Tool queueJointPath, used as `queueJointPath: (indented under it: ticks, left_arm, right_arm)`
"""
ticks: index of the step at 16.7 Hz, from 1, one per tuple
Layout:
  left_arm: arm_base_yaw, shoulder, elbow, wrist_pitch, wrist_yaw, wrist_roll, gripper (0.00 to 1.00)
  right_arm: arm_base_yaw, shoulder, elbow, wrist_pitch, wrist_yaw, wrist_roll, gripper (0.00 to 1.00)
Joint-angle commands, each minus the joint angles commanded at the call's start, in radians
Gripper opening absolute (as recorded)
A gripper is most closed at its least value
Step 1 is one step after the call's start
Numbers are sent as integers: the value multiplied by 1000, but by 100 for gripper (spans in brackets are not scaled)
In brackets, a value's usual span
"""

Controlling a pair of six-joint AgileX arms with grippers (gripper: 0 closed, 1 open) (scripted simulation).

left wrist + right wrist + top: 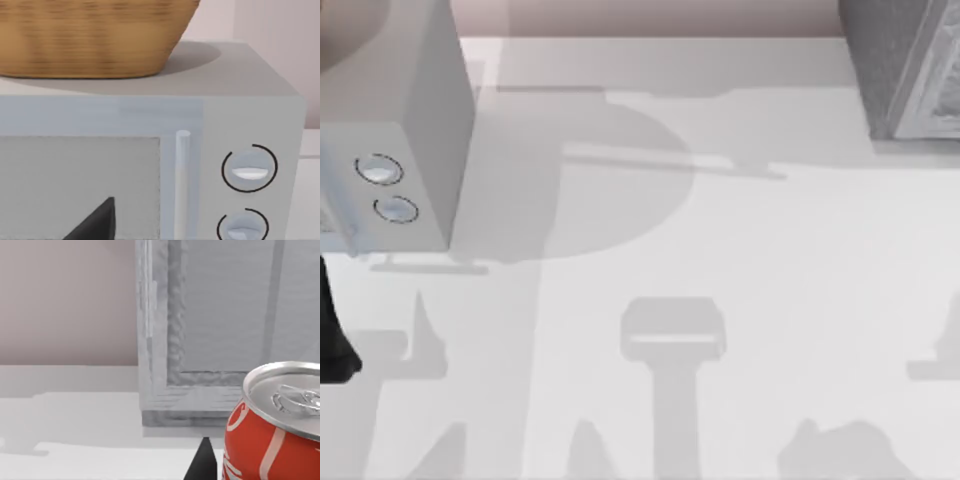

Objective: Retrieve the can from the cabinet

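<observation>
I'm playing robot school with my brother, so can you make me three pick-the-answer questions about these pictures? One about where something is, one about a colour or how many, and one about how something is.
1. Where is the woven basket?
A. on top of the light grey box with dials
B. on the table
C. inside the cabinet

2. How many round dials are on the light grey box?
A. one
B. two
C. four

3. How is the red can standing?
A. lying on its side
B. upside down
C. upright, with its pull tab on top

Answers: 1 A, the left wrist view shows the basket resting on the box's top. 2 B, two ringed dials sit one above the other. 3 C, the right wrist view shows the silver lid and tab facing up, in front of the cabinet's pale panel.
</observation>
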Motion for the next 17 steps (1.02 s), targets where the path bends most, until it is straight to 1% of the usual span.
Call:
queueJointPath:
  ticks: [3,7,10,17]
  left_arm:
    - [0,0,0,0,0,0,100]
    - [0,0,0,0,0,0,100]
    - [0,0,0,0,0,0,100]
    - [0,0,0,0,0,0,100]
  right_arm:
    - [-13,94,59,89,-79,0,0]
    - [-51,367,195,304,-260,-1,0]
    - [-93,677,320,505,-424,0,0]
    - [-246,1537,627,1010,-826,11,0]
